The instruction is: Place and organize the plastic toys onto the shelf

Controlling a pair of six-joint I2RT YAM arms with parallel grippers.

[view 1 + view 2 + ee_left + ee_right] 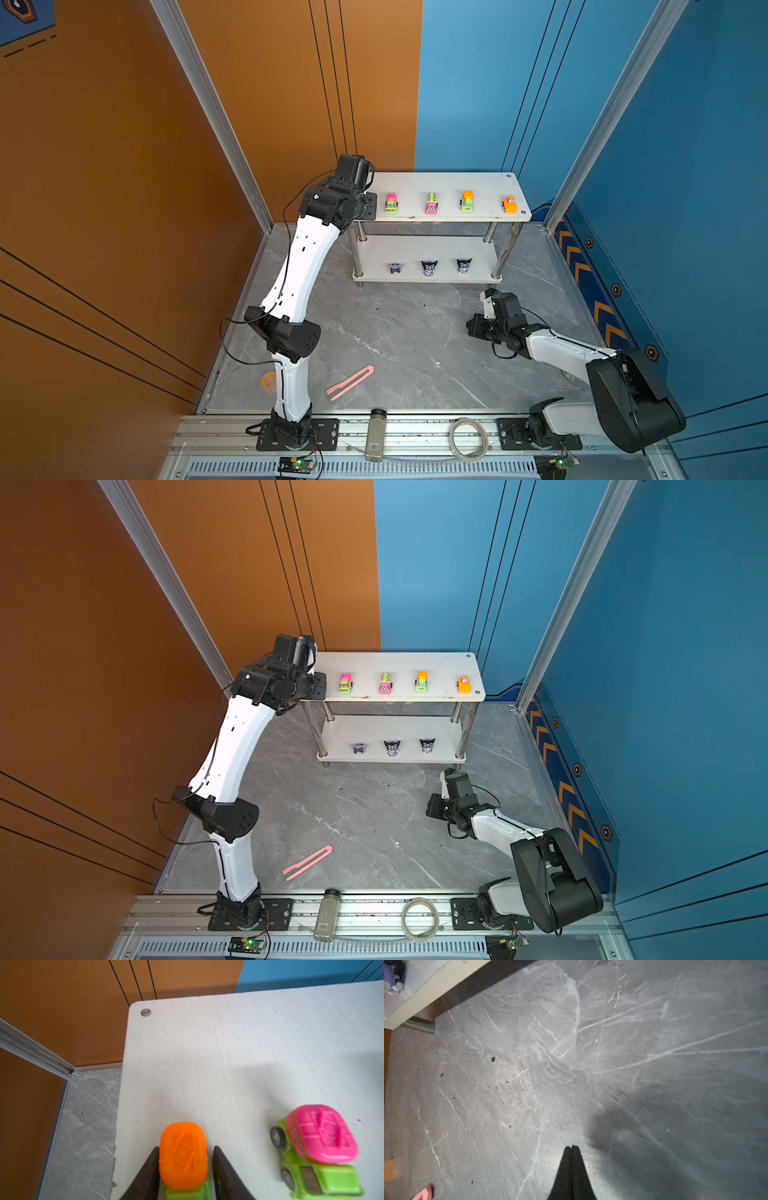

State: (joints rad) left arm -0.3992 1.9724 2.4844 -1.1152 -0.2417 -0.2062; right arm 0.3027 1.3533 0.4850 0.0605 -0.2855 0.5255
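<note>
Step in hand: release of the last car. The left gripper (186, 1148) stands over the left end of the upper tier of the white 2-tier shelf with chrome legs (207, 1053). Its black fingers (145, 1174) bracket a small plastic car with green body and orange ribbed roof (182, 1155). A sliver of white board shows between this car and 1 finger, so the jaws are judged parted, not clamping, and the car appears to sit on the board. Just beside it stands a green car with pink roof (320, 1136). In a top view 3 more neon cars (467, 201) line the same tier and 3 purple-and-black eared figurines (429, 268) line the lower tier; the arm hides the bracketed car there. No toy is seen on the grey marble tabletop (395, 332). The right gripper (572, 1148) is closed on nothing, low over the tabletop near the shelf's front. Next move, in my judgement: widen the jaws fully, then withdraw without nudging the car, which may roll.
</note>
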